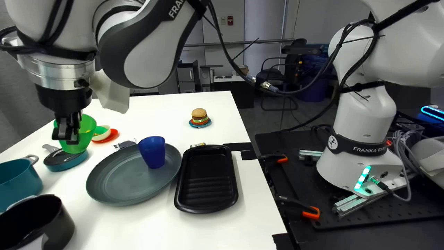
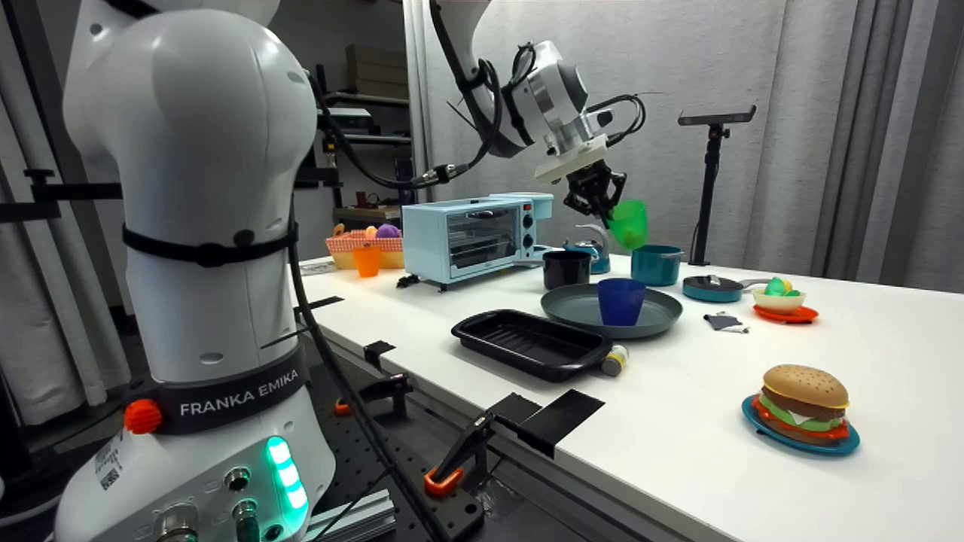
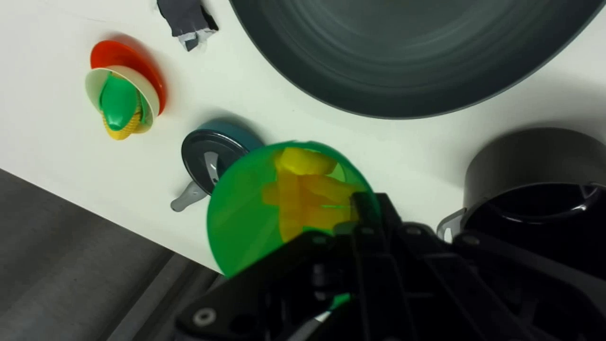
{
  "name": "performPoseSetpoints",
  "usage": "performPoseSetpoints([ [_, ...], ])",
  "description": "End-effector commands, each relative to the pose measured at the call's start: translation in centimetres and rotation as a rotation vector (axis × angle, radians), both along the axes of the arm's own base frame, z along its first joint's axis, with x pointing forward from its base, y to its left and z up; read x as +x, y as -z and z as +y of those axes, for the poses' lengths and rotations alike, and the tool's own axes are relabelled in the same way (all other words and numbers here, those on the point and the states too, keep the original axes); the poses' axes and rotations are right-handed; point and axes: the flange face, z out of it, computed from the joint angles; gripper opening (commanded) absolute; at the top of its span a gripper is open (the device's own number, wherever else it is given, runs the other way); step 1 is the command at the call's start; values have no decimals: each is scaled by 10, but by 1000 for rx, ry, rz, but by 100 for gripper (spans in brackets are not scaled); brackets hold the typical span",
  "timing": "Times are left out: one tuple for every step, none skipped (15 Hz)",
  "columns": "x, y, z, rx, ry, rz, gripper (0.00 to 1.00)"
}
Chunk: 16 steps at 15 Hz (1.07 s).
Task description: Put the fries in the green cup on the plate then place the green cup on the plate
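Observation:
The green cup (image 1: 85,133) is held in the air, slightly tilted, in both exterior views (image 2: 631,224). My gripper (image 1: 69,137) is shut on its wall near the rim; in the wrist view the fingertips (image 3: 378,203) pinch that wall, one inside and one outside. Several yellow fries (image 3: 303,199) lie inside the green cup (image 3: 246,222) in the wrist view. The grey-blue plate (image 1: 114,184) rests on the table beside the cup, not under it; it also shows in an exterior view (image 2: 565,305) and the wrist view (image 3: 397,104).
A dark blue cup (image 1: 152,152) stands on the plate. A black ridged tray (image 1: 206,180) lies beside the plate. A black pot (image 3: 521,161), a teal pot (image 2: 655,265) and a small lidded pan (image 1: 66,159) stand near. A toy burger (image 2: 802,403) and toaster oven (image 2: 482,237) sit farther off.

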Motion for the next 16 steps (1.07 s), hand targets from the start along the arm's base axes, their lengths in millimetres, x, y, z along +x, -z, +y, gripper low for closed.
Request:
performPoseSetpoints([
  [-13, -12, 5, 32, 97, -82, 1],
  [-16, -13, 6, 46, 129, -95, 1],
  [-18, -14, 7, 57, 157, -108, 1],
  [-20, -12, 4, 72, 190, -124, 1],
  [-22, -12, 3, 82, 220, -141, 1],
  [-24, -11, 0, 83, 245, -162, 1],
  [-26, -10, -3, 78, 267, -183, 1],
  [-27, -9, -6, 70, 284, -208, 1],
  [-29, -9, -7, 63, 302, -231, 1],
  [-31, -8, -8, 58, 319, -255, 1],
  [-33, -7, -8, 55, 337, -278, 1],
  [-34, -7, -7, 57, 354, -308, 1],
  [-36, -8, -6, 56, 366, -339, 1],
  [-37, -13, -3, 52, 374, -379, 1],
  [-39, -16, -1, 49, 379, -417, 1],
  [-40, -22, 1, 41, 377, -463, 1],
])
